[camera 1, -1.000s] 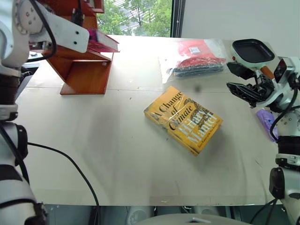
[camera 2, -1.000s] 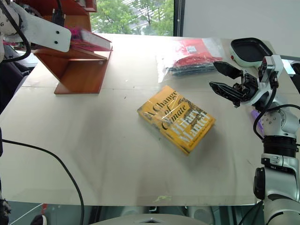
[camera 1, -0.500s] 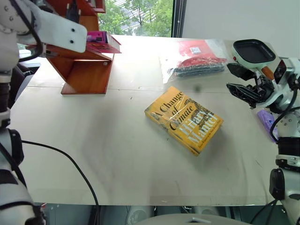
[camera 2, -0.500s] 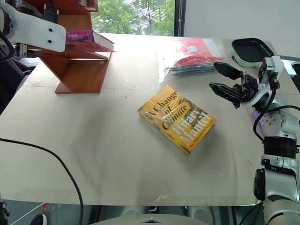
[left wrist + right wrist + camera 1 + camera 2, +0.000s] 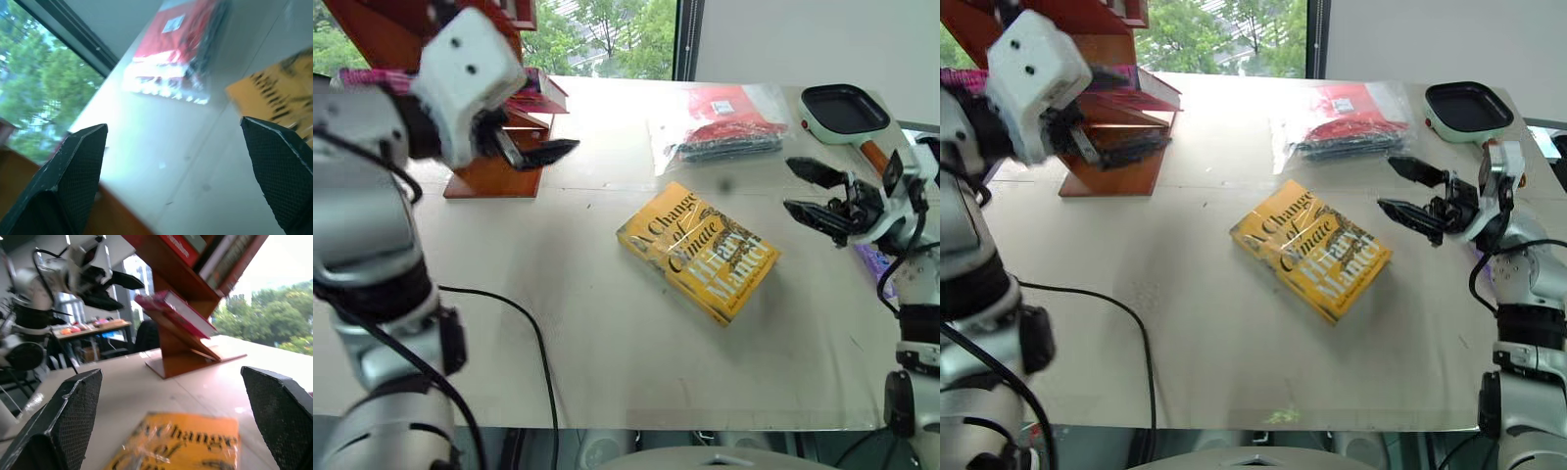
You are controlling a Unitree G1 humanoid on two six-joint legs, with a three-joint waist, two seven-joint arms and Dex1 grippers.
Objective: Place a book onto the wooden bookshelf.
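L gripper (image 5: 540,155) open, book (image 5: 177,305) on bookshelf (image 5: 183,350)

A large pale table (image 5: 607,362) with a smooth beige top stands before a window (image 5: 597,34) with a dark frame; green trees show outside in daylight. To the right of the window is a plain white wall (image 5: 803,39). In the right wrist view, another room part appears with a desk (image 5: 90,328) carrying small objects and a dark chair (image 5: 146,335) behind it
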